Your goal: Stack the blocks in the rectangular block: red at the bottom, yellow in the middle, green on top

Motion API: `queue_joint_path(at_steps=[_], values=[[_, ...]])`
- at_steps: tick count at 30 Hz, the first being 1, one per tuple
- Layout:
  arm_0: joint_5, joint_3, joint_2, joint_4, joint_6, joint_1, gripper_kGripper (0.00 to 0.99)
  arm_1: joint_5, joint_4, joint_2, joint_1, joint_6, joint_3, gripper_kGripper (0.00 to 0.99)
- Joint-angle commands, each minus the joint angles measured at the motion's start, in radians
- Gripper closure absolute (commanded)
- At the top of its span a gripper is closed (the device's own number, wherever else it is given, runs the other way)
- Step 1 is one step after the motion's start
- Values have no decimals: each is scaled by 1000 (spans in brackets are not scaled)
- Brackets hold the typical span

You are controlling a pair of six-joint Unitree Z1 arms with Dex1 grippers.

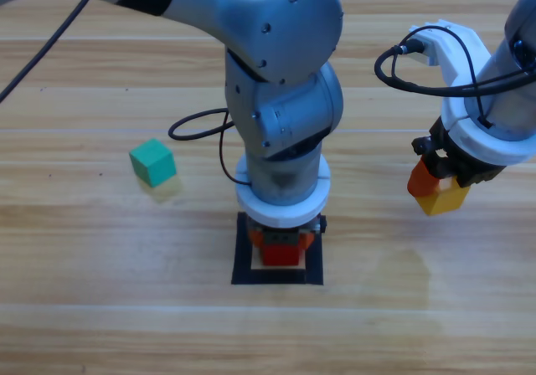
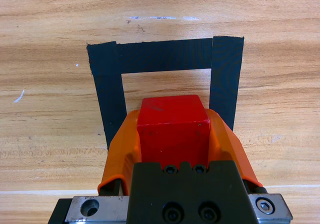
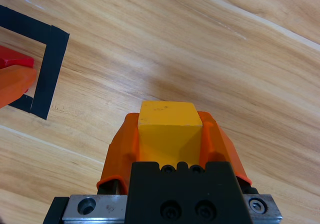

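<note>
Three small plain cubes show, one of each colour. Red cube sits pinched between the left gripper's jaws, over the wood inside the single black tape rectangle. Yellow cube is clamped in the right gripper, well right of the rectangle. Teal-green cube lies alone, left of the left gripper.

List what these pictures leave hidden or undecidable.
- Whether the red cube rests on the wood: high view, the left arm covers it; left wrist view, the left end effector hides its base.
- The tape rectangle's far side: high view, under the same arm.
- The green cube: absent from both wrist views.
- The yellow cube's underside: hidden by the right end effector.
</note>
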Motion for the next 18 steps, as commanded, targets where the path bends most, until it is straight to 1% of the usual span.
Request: queue_joint_path(at_steps=[1, 2, 3, 4, 5, 6, 7, 18], values=[[13, -11, 58, -15, 7, -19, 789, 13, 5, -7, -18, -5, 14, 990], [13, -17, 60, -15, 7, -19, 711, 13, 5, -7, -18, -5, 14, 990], [13, -22, 61, -15, 7, -19, 590, 13, 5, -7, -18, -5, 14, 990], [13, -25, 63, -15, 7, -19, 436, 13, 5, -7, -18, -5, 14, 990], [13, -27, 64, -15, 6, -21, 226, 13, 5, -7, -19, -5, 14, 990], [13, -27, 61, -15, 1, -21, 73, 13, 5, -7, -18, -5, 12, 990], [13, -24, 56, -14, 0, -21, 7, 13, 5, -7, -18, -5, 12, 990], [28, -16, 7, -11, 4, -19, 0, 24, 5, -33, -18, -1, 18, 990]])
